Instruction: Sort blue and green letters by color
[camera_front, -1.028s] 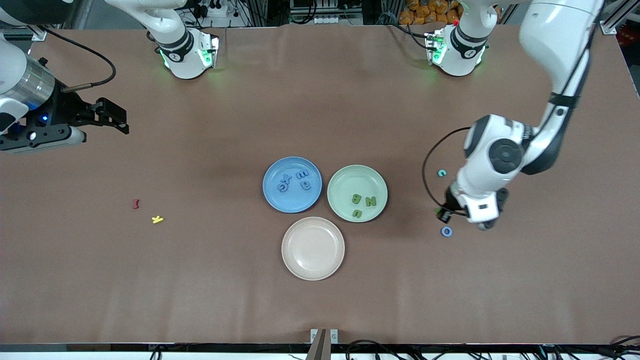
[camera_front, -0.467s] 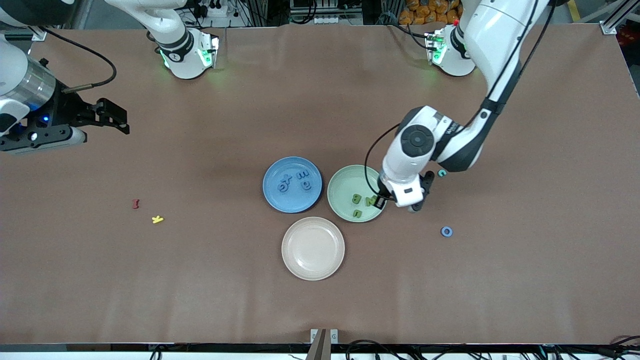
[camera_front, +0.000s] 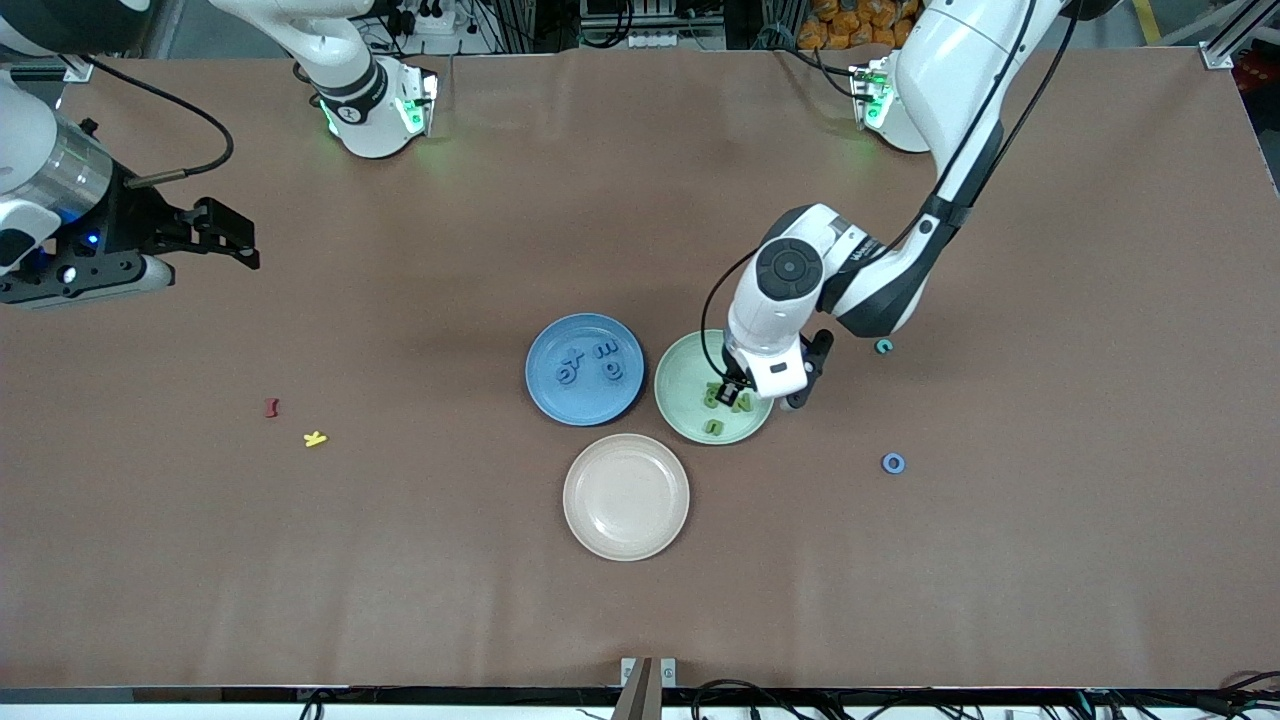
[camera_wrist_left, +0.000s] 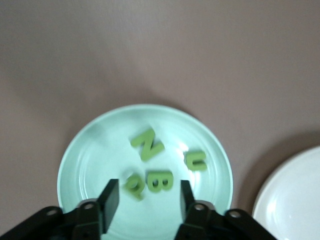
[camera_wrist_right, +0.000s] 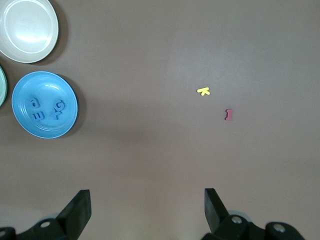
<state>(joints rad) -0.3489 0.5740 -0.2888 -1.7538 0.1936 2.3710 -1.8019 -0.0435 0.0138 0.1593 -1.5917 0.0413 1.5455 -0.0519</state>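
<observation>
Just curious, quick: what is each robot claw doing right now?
Left gripper: open over the green plate, holding nothing.
Right gripper: open, empty, waiting above bare table.

The bench (camera_front: 400, 560) wears a matt brown covering, smooth and cloth-like, with faint creases. The green plate (camera_wrist_left: 90, 150), blue plate (camera_front: 545, 395) and cream plate (camera_front: 600, 530) look like smooth plastic with a soft sheen — highlights glint along their rims. The green letters (camera_wrist_left: 150, 145) seem matt, foam-like, with thick blunt edges; the blue letters (camera_front: 590, 365) look the same. Arm shells (camera_front: 950, 60) are glossy white plastic. The left claw (camera_wrist_left: 148, 200) has matt black fingers — so has the right claw (camera_wrist_right: 145, 212).
</observation>
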